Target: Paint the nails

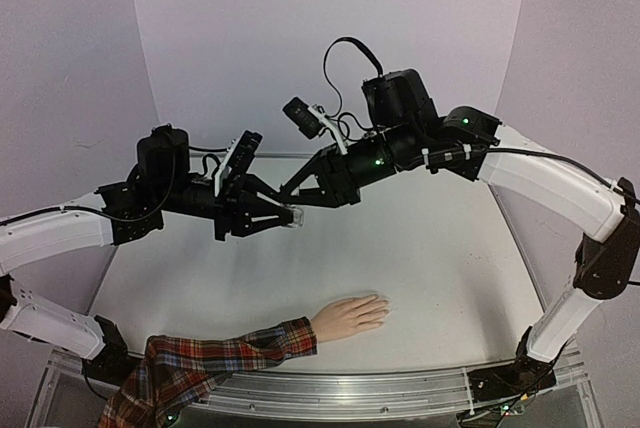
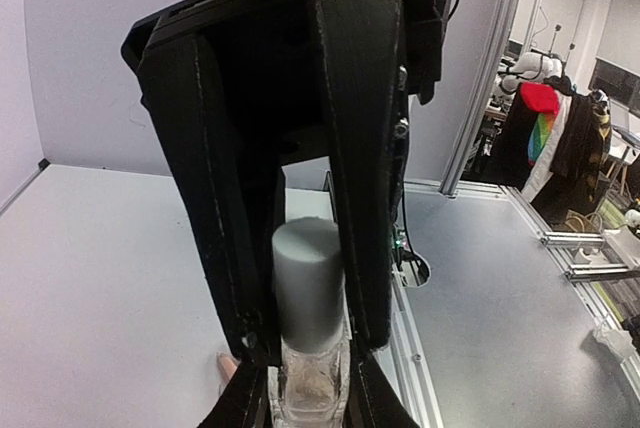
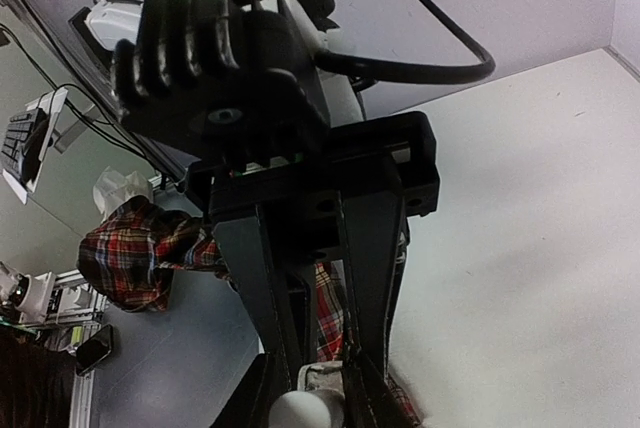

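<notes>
At the near edge of the tabletop (image 1: 450, 268), about midway along it, the mannequin hand (image 1: 350, 316) lies flat in its plaid sleeve (image 1: 225, 353). The nails (image 1: 382, 308) point toward the right edge and are too small to make out. Above mid-table the left gripper (image 1: 283, 216) is clenched on the small clear bottle (image 2: 305, 388), and the right gripper (image 3: 305, 393) clasps its grey cap (image 2: 308, 283). Uncapping seems the step: brace the bottle, twist the cap about its own axis, then draw straight out.

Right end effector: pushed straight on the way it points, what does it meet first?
The right end effector meets the grey cap between its fingers first, then the bottle held by the left end effector; depth unclear.
</notes>
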{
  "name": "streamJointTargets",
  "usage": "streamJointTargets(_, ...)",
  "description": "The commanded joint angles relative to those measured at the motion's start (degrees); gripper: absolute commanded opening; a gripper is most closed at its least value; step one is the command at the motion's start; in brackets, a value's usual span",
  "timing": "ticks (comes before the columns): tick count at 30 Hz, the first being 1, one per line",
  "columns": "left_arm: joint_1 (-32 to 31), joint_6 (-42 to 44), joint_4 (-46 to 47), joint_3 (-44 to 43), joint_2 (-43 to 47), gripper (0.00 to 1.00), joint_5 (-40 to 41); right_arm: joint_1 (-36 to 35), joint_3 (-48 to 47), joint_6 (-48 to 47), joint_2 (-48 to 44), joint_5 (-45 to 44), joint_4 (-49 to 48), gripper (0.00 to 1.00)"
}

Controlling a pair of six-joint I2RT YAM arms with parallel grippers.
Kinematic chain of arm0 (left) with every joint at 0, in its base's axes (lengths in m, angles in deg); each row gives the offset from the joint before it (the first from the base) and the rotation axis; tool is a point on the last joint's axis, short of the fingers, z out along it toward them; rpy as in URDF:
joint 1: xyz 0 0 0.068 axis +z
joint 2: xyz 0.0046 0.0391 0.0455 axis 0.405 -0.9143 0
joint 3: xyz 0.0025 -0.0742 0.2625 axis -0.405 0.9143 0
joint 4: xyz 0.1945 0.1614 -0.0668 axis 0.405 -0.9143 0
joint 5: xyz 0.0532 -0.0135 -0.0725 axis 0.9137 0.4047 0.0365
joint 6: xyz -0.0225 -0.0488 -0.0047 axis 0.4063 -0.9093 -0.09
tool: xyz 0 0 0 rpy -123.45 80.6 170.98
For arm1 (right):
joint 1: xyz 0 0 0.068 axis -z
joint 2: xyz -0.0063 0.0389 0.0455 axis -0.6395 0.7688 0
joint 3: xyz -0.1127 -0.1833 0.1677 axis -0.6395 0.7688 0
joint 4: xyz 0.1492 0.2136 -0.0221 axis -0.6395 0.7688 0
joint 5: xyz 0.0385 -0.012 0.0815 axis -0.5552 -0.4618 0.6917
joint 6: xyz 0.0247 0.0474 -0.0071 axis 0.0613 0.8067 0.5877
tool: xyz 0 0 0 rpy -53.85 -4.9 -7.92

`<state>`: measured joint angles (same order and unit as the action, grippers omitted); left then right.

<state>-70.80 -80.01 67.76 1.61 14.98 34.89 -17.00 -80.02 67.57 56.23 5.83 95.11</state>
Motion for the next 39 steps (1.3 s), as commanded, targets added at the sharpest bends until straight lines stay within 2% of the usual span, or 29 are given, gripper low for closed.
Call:
streamJointTargets(1, -0.03, 1.21, 0.28, -3.72, -0.70, 0.00, -2.71, -0.07, -1.36, 0.69, 0.62, 2.37, -1.18, 0.14)
streamJointTargets(4, -0.02, 0.34, 0.28, -4.09, -0.81, 0.00, 1.17, -0.10, -1.70, 1.44, 1.18, 2.42, -1.18, 0.00)
streamJointTargets(6, -0.03, -1.39, 0.41, -4.42, -0.82, 0.00, 6.96, -0.09, -1.48, 2.14, 1.71, 1.44, -1.20, 0.00)
streamJointTargets(8, -0.03, -2.82, 1.30, -4.29, -0.87, 0.00, 16.42, -0.41, -0.62, 3.23, 2.24, -2.67, -1.66, 0.00)
streamJointTargets(10, -0.03, -4.45, 2.74, -3.92, -1.21, 0.00, 30.68, -1.38, 0.08, 6.02, 3.22, -15.10, -2.41, 0.00)
streamJointTargets(11, -0.02, -5.53, 3.36, -3.93, -1.84, 0.00, 38.25, -2.24, -0.04, 8.44, 4.12, -24.66, -2.62, 0.00)
streamJointTargets(12, -0.02, -6.49, 3.45, -4.23, -2.90, 0.00, 46.97, -3.50, -0.57, 11.08, 5.52, -37.87, -2.46, 0.00)
streamJointTargets(14, -0.07, -8.06, 1.45, -6.27, -5.78, 0.00, 58.87, -5.54, -2.84, 19.87, 8.37, -58.43, 0.60, 0.00)
streamJointTargets(16, -0.04, -7.43, -1.35, -9.16, -8.71, 0.00, 63.15, -6.67, -5.52, 25.98, 11.30, -67.93, 3.77, 0.00)
streamJointTargets(18, -0.13, -6.90, -2.09, -10.49, -10.13, 0.00, 62.04, -7.52, -8.55, 28.43, 13.73, -70.90, 6.02, 0.00)
streamJointTargets(21, -0.11, -6.41, 1.21, -7.92, -9.18, 0.00, 57.35, -7.78, -11.41, 27.50, 14.85, -68.52, 6.32, 0.00)
streamJointTargets(22, -0.12, -6.06, 2.29, -6.68, -8.59, 0.00, 55.56, -7.75, -12.24, 25.98, 14.80, -66.72, 6.30, 0.03)
streamJointTargets(23, -0.12, -5.56, 3.07, -5.64, -7.99, 0.00, 53.72, -7.66, -13.09, 24.07, 14.62, -64.69, 6.29, 0.09)
streamJointTargets(25, -0.11, -4.20, 4.03, -3.44, -6.34, 0.00, 48.42, -7.53, -13.80, 20.97, 13.64, -60.56, 6.25, 0.31)
streamJointTargets(27, -0.10, -1.69, 5.91, -0.42, -3.88, 0.00, 40.41, -6.89, -12.96, 18.40, 11.91, -55.75, 6.29, 0.42)
streamJointTargets(29, -0.12, -0.35, 9.38, 3.99, -1.01, 0.00, 33.09, -5.58, -10.92, 16.42, 9.06, -49.56, 6.06, 0.49)
streamJointTargets(32, -0.16, 0.59, 10.96, 7.25, 2.20, 0.00, 25.99, -4.04, -6.57, 12.04, 4.95, -37.21, 4.71, 0.54)
streamJointTargets(36, -0.07, 3.25, 8.64, 7.22, 3.35, 0.00, 18.98, -1.44, -1.32, 6.88, 0.76, -18.26, 1.93, 0.60)
streamJointTargets(39, -0.08, 3.69, 7.12, 5.94, 3.09, 0.00, 14.44, -1.02, -0.50, 4.52, -0.03, -12.20, 1.98, 0.60)
